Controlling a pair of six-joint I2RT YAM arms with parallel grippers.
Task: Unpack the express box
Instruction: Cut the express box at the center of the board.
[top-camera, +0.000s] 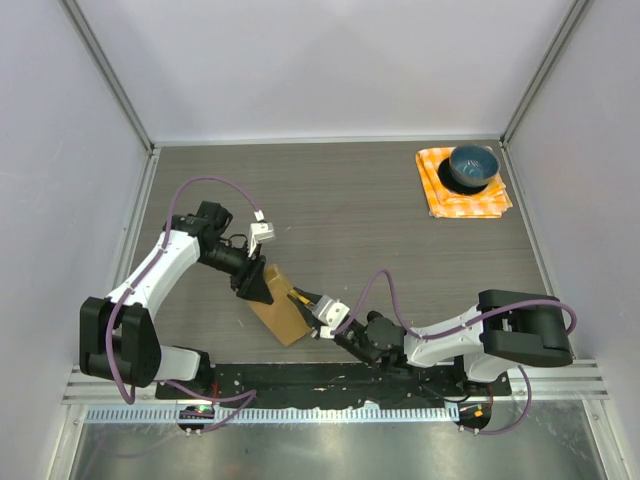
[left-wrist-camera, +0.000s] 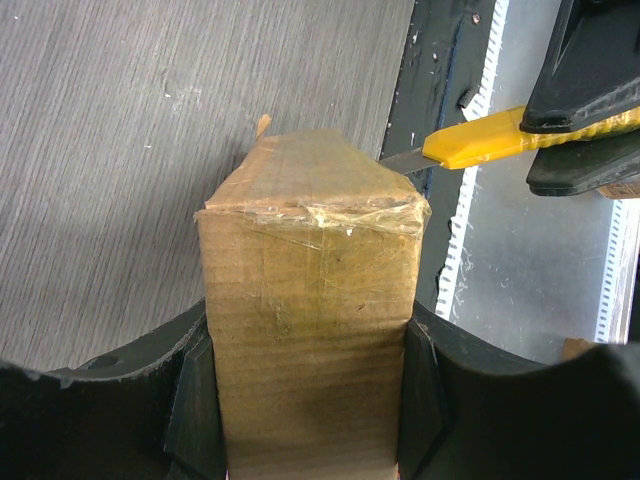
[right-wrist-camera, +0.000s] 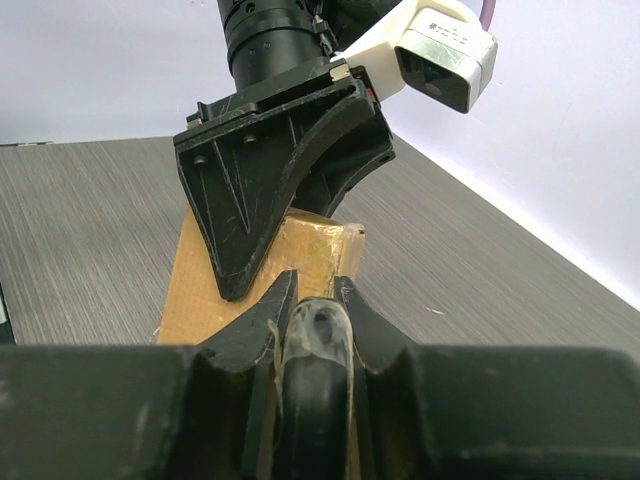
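Left pincer (top-camera: 262, 285) clenched on the express box (top-camera: 282, 314), with one matte black finger (left-wrist-camera: 180, 395) pressed flat against each long side. Plain brown corrugated cardboard, rectangular and sharp-edged. Glossy clear tape (left-wrist-camera: 330, 222), wrinkled, across the end that sticks out past the fingers. A small torn paper tab at the far corner of that end.

Right pincer (top-camera: 316, 306) closed around a yellow plastic utility knife (left-wrist-camera: 478, 140). Slim grey metal blade (left-wrist-camera: 403, 158) out and pointed at the taped end of the box. Tip right at the cardboard edge; cannot tell whether it touches.

Box close to the near edge of the table (top-camera: 350, 220), a little left of centre, between the two pincers. Left pincer on its far-left end, knife at its right side.

Table of dark grey board with a fine wood-like grain, walled by pale panels on the left, right and far sides.

Well apart, in the far right corner: a round blue bowl (top-camera: 472, 166), glossy, sitting on a square orange checked cloth (top-camera: 445, 198).

Counted: two pincers, one box, one knife, one bowl, one cloth.
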